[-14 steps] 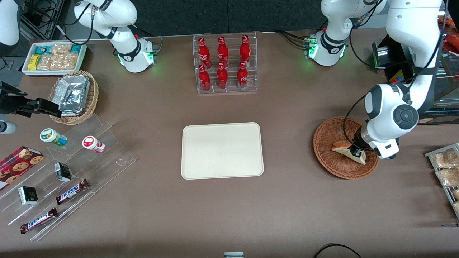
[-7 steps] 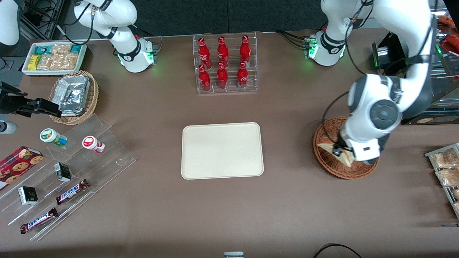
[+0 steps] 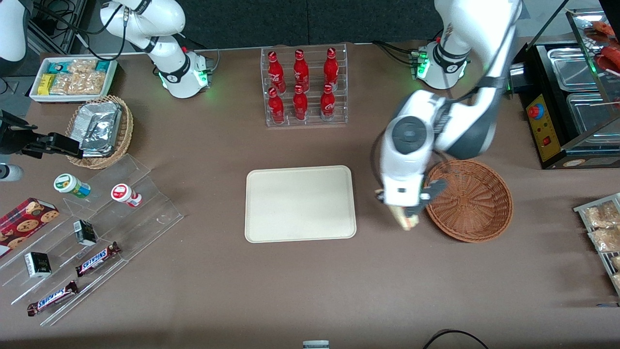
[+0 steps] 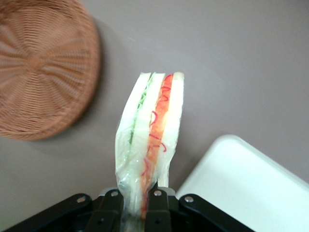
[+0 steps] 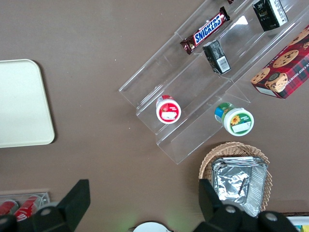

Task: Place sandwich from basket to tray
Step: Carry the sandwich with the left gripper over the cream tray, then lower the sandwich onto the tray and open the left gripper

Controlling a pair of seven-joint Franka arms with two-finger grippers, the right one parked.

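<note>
The brown desk [image 3: 203,291] holds lots of snacks, and the cream tray [image 3: 300,203] sits in the middle of it. I will use the tray as the main spot to tell where things are.

The biggest change is the working arm. One second ago it was reaching down into the basket. Now it has swung toward the tray and hangs over the bare desk between the tray and the basket.

The round brown basket [image 3: 472,201] sits well apart from the tray, toward the working arm's end of the desk. It had the sandwich in it a second ago. Now it has nothing in it.

The gripper [image 3: 409,213] is just beside the tray's edge, not over it yet. Its jaws are squeezed tight on one end of the sandwich, as the wrist view shows.

The sandwich [image 4: 152,133] is up in the air, out of the basket. It hangs near the tray's corner, with its red and green filling showing.

So the pick-up is done and the carry is about halfway. I think the arm needs to go a bit more over the tray, come down, and let go.
</note>
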